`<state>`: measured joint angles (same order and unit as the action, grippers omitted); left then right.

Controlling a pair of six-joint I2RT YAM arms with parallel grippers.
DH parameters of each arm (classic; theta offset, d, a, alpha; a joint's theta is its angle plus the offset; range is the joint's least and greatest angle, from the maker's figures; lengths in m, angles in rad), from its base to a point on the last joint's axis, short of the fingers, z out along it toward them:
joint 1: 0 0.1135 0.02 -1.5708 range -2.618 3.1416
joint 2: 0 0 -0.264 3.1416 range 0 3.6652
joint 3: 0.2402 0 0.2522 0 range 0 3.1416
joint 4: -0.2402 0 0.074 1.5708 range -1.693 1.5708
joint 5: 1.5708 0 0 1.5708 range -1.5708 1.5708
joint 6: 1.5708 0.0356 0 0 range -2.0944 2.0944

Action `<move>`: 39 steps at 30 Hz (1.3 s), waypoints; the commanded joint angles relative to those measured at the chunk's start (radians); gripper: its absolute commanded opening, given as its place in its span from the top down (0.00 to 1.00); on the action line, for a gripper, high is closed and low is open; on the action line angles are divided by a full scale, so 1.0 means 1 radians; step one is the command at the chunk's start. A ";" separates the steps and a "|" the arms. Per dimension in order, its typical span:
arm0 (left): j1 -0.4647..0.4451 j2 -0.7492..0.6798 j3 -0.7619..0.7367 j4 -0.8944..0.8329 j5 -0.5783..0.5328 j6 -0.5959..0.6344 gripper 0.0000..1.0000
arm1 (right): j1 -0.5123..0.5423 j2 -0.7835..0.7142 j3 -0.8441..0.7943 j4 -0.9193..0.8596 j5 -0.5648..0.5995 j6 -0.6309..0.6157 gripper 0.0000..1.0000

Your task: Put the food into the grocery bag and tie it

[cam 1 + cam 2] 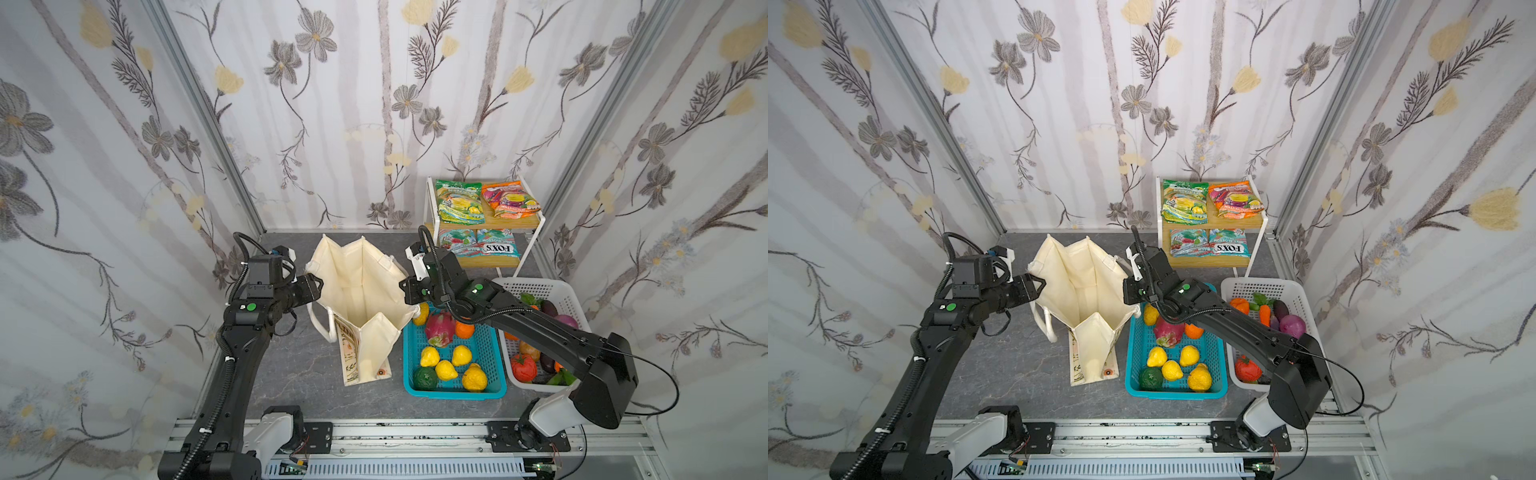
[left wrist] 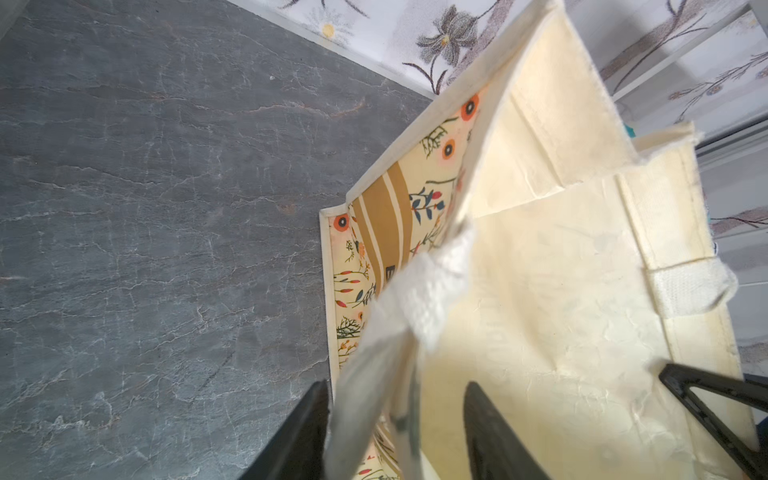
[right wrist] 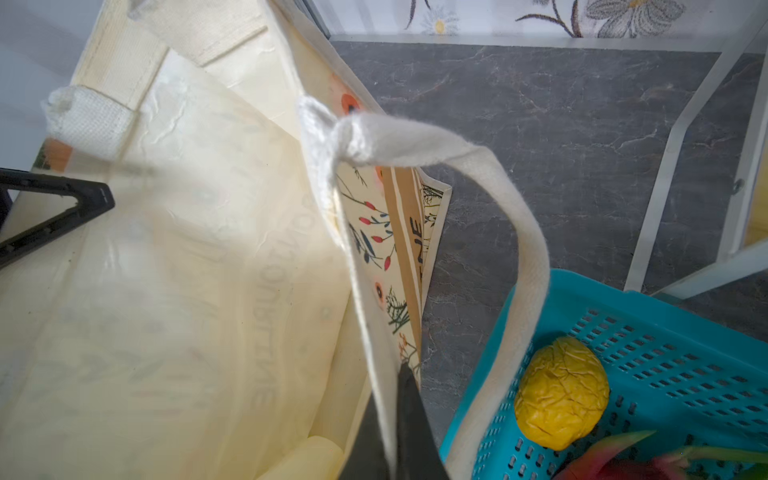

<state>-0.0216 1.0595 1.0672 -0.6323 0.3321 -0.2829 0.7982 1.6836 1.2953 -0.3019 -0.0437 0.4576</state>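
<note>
Top views both put the grocery bag [image 1: 361,282] upright on the gray bench [image 1: 291,374] at the middle of the frame, its mouth spread wide and the cream lining showing. The 2 arms meet it from either side.

From the left wrist view, the left gripper [image 2: 395,386] is at the bag's left rim. Its fingers [image 2: 486,428] stand well apart, 1 outside the printed wall and 1 inside. The rim and a blurred white rope handle [image 2: 428,286] hang loose between them, not pinched.

From the right wrist view, the right gripper [image 3: 405,374] is at the opposite rim, its fingers pressed together on the edge of the cloth. Another rope handle arcs from that rim out over the corner of the teal basket [image 3: 665,332].

All the food I can see is outside the bag, to the right of it in both top views. The teal basket sits just beside the bag and holds a pink dragon fruit [image 1: 439,328], an orange [image 1: 464,330], several yellow lemons [image 1: 446,370] and a dark green fruit [image 1: 424,377]. Right of it, the white basket [image 1: 536,286] holds a purple onion [image 1: 566,322] among other produce, partly under the right arm. At the upper right, a white shelf rack [image 1: 524,253] carries a green packet [image 1: 457,201] and an orange packet [image 1: 510,199] on top, with 2 teal packets [image 1: 478,242] on the shelf below.
</note>
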 commanded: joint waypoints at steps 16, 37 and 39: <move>-0.029 -0.199 -0.081 0.198 0.170 -0.152 0.00 | 0.006 0.032 0.003 0.067 0.009 0.013 0.73; -0.031 -0.119 -0.170 0.164 -0.067 -0.049 1.00 | -0.037 -0.052 -0.089 0.062 0.077 0.003 1.00; 0.001 -0.147 -0.164 0.132 -0.096 -0.022 1.00 | -0.064 -0.075 -0.111 0.050 0.083 -0.008 1.00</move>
<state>-0.0475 0.9390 0.8860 -0.4454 0.3332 -0.3809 0.7574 1.6325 1.2015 -0.2348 -0.0082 0.4721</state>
